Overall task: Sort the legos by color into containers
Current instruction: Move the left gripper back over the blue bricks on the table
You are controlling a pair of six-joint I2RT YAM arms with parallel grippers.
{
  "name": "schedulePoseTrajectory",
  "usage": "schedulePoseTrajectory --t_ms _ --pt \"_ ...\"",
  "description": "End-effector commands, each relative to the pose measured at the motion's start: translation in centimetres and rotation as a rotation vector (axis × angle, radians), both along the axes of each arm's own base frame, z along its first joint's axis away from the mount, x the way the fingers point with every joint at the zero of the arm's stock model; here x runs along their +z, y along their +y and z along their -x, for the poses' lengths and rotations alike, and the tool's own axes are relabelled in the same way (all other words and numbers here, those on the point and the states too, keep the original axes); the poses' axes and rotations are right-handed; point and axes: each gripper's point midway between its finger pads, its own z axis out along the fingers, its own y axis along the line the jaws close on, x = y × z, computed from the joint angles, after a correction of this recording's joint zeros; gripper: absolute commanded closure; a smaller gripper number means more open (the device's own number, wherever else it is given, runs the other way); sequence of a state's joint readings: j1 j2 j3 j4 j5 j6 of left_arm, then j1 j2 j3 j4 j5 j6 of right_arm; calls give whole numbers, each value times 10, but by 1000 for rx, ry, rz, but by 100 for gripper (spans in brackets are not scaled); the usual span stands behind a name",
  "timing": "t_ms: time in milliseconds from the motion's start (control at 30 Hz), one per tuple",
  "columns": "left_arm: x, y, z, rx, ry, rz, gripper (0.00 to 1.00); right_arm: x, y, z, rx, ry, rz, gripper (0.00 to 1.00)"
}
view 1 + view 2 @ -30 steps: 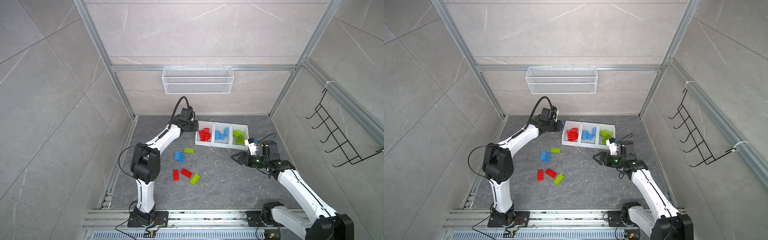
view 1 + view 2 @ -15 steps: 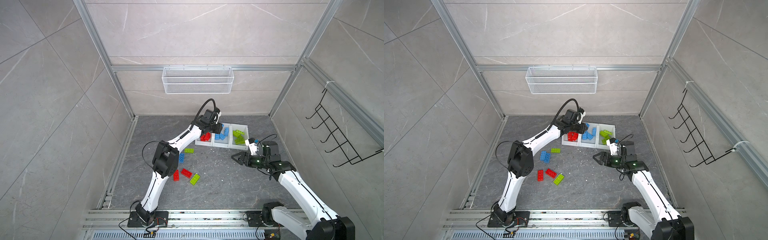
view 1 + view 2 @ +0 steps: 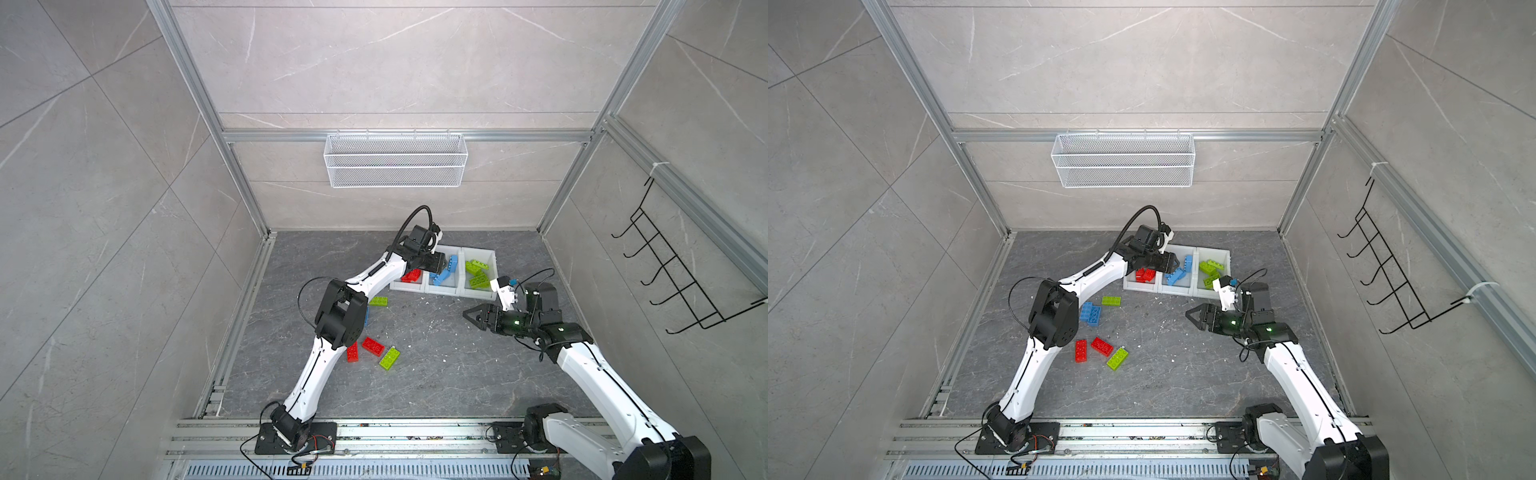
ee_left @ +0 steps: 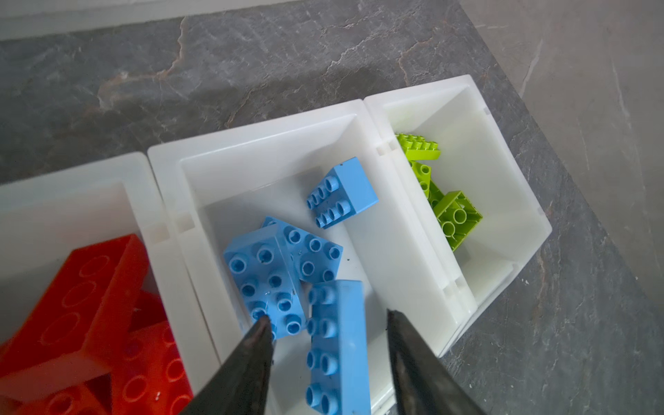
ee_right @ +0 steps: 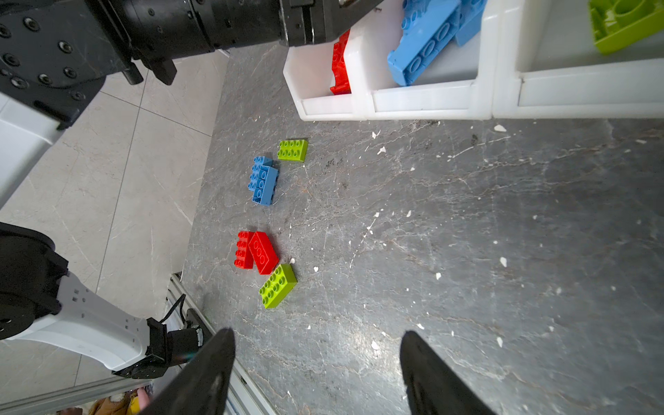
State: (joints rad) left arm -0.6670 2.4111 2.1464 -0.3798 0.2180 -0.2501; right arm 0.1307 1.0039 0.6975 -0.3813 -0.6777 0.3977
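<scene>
A white wire basket (image 3: 395,166) hangs upper centre; a black hook rack (image 3: 681,272) at right; white specks (image 5: 503,261) dot the grey bench (image 3: 436,374).

The containers (image 4: 251,131) are white. In them lie red legos (image 4: 93,298), blue legos (image 4: 266,273) and lime green legos (image 4: 456,215), one colour in each. The desk (image 5: 467,251) is dark grey with thin pale veins. The mesh basket (image 3: 395,166) is white.

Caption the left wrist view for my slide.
Left gripper open over a blue brick in the middle bin; red bricks and green bricks either side.
</scene>
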Motion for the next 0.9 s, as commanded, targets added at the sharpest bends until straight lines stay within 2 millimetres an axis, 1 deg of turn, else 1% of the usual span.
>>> schedulePoseTrajectory --t_ms 0,33,133,233,300,367,433,533,567,667,767,867 --pt "54 3 -3 -8 -95 32 41 1 2 4 4 1 -9 25" --pt "70 7 -1 -1 -118 38 41 1 2 4 4 2 -8 26" --pt "92 21 6 26 -159 18 41 1 1 3 1 1 -10 26" --pt "104 47 15 81 -192 -33 41 1 2 1 2 3 -12 26" --pt "110 71 24 128 -212 -80 41 0 3 -1 5 5 -12 26" --pt "109 96 33 176 -210 -109 41 0 3 -3 3 7 -11 25" --pt "103 124 44 228 -185 -120 41 -1 3 -5 1 10 -11 26" --pt "84 170 59 327 -135 -155 41 -3 5 -8 2 15 -16 26" --pt "74 186 66 361 -114 -170 41 -3 7 -9 6 14 -18 26" --pt "53 223 85 438 -71 -188 41 -4 12 -10 16 20 -21 26" --pt "38 252 104 500 -47 -213 41 -5 17 -12 28 21 -17 26" --pt "24 274 117 557 -16 -215 41 -6 20 -13 35 23 -14 26"
